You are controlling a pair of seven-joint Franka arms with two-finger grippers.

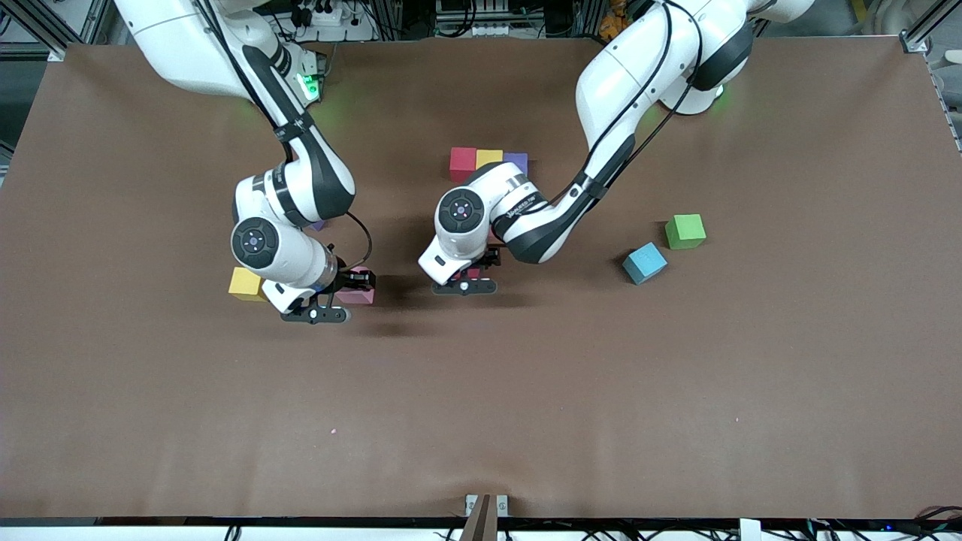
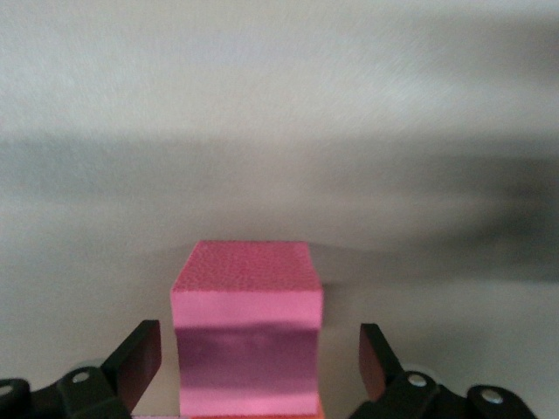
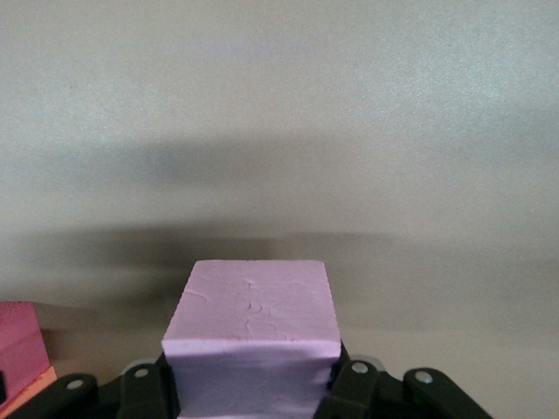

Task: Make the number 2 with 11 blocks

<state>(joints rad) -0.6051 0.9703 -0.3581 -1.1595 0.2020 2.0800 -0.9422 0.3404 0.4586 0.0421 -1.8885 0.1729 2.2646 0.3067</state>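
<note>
A row of touching cubes, red (image 1: 463, 161), orange-yellow (image 1: 488, 157) and purple (image 1: 516, 161), lies at the table's middle; the left arm hides what adjoins it. My left gripper (image 1: 466, 279) is low there, open, its fingers (image 2: 140, 358) standing apart on either side of a pink cube (image 2: 249, 327). My right gripper (image 1: 331, 297) is shut on a pale pink cube (image 1: 357, 289), also in the right wrist view (image 3: 251, 332), low over the table. A yellow cube (image 1: 246, 283) lies beside it. A light blue cube (image 1: 644, 262) lies loose toward the left arm's end.
A green cube (image 1: 685, 231) lies beside the light blue one. A sliver of a purplish cube (image 1: 317, 224) peeks from under the right arm. A pink cube's corner (image 3: 17, 349) shows at the edge of the right wrist view.
</note>
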